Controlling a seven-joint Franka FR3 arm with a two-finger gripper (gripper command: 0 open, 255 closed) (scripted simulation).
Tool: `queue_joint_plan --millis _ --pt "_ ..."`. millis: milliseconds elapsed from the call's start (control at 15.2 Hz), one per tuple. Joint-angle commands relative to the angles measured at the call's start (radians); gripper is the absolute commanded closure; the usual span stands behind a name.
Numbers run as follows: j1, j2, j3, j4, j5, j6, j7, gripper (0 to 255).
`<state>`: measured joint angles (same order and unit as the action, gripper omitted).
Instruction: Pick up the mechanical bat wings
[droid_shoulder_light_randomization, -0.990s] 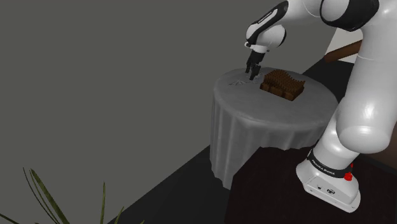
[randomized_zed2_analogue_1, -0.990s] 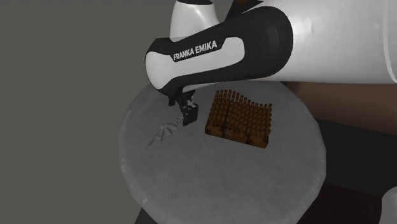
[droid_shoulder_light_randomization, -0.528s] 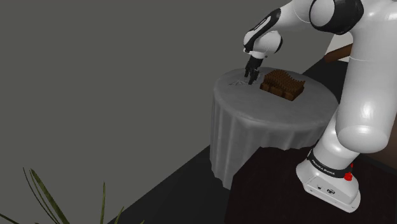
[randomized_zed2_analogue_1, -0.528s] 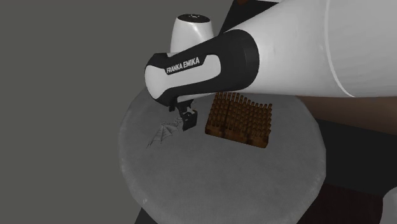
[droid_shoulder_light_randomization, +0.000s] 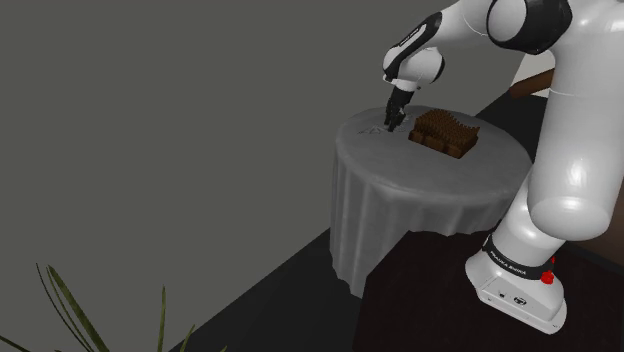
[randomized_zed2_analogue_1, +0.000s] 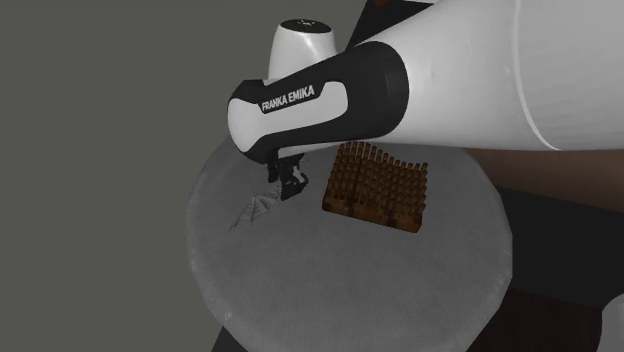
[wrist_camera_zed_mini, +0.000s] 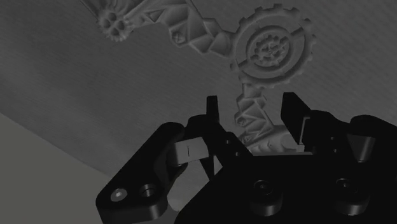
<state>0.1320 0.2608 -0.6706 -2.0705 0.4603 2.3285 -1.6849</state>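
At the second exterior view's left, on a round table draped in pale grey woven cloth (randomized_zed2_analogue_1: 330, 300), the flat grey mechanical bat wings (randomized_zed2_analogue_1: 252, 210) lie on the cloth. Their long axis slants from that view's lower left up to the right, towards the gripper. The wrist view shows thin matte struts braced in triangles, joined at a large toothed cogwheel (wrist_camera_zed_mini: 272, 48). The mostly black two-finger gripper (randomized_zed2_analogue_1: 290, 185) sits low over the wings' right end, jaws apart, straddling one strut without clasping it. Farther right stands a brown rectangular block topped with rows of pegs (randomized_zed2_analogue_1: 378, 185).
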Motion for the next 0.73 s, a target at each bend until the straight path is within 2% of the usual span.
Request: queue_joint_plan --millis 0,660 --pt "-0.002 0.014 0.002 -0.002 0.002 0.003 -0.002 255" --pt "0.030 -0.077 -0.032 0.029 -0.098 -0.086 0.079 255"
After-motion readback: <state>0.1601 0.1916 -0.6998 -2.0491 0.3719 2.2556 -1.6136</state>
